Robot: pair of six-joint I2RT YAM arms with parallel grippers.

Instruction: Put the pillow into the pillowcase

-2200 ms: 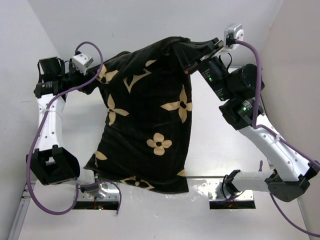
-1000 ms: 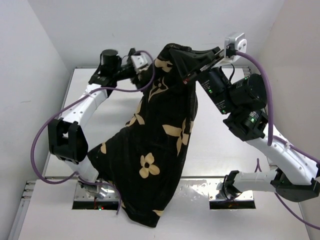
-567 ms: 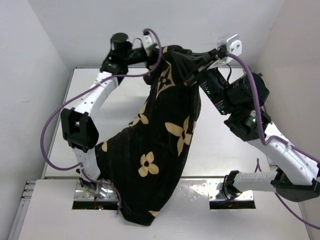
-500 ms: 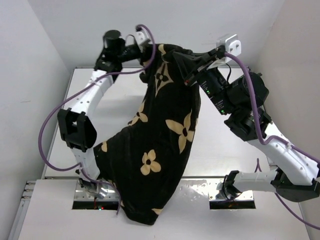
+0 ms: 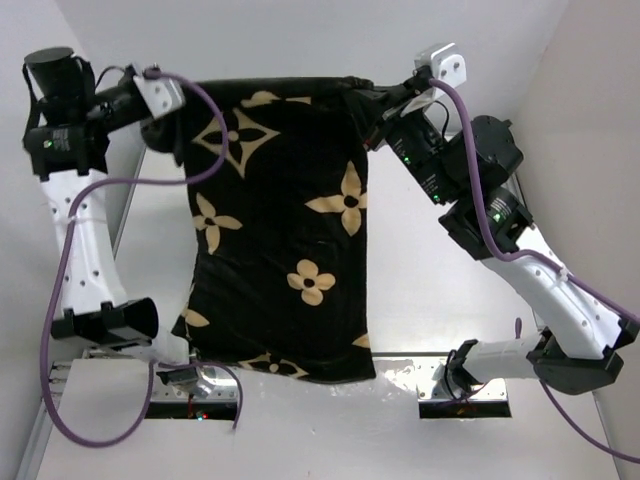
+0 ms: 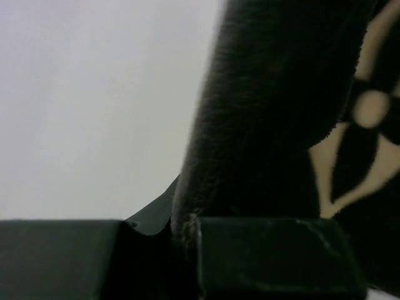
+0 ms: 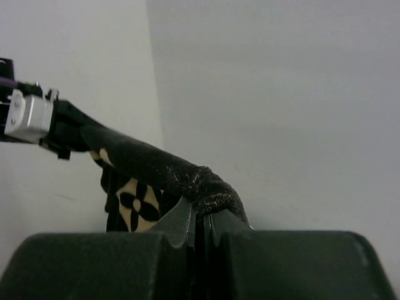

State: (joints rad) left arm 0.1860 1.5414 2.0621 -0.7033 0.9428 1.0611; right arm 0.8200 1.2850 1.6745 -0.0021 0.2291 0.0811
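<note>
- Left arm has swung out from the middle of the back to the far left corner, and the left gripper has carried its corner of cloth along with it!
- That pull has opened up the big black soft fabric pillowcase printed with tan four-petal flowers. Half a second ago it hung as a bunched diagonal drape, and now it is spread as one broad flat panel.
- Its top edge runs taut and nearly level from one gripper to the other, held up above the white table.
- Left gripper: jaws clamped tight after standing wide a second ago. The left wrist view shows a thick fold of the black plush pinched between the dark fingers.
- Right gripper: it has barely shifted, high at the back right, with its jaws closed down hard on the other top corner. The right wrist view shows a rolled bunch of fabric squeezed between its fingers, with the stretched edge running off toward the left gripper.
- Down below, the hem reaches the near edge of the table between the two arm bases. The lower left corner overlaps the left arm's base in the top view.
- Purple cable from the left wrist loops across the upper left of the cloth.
</note>
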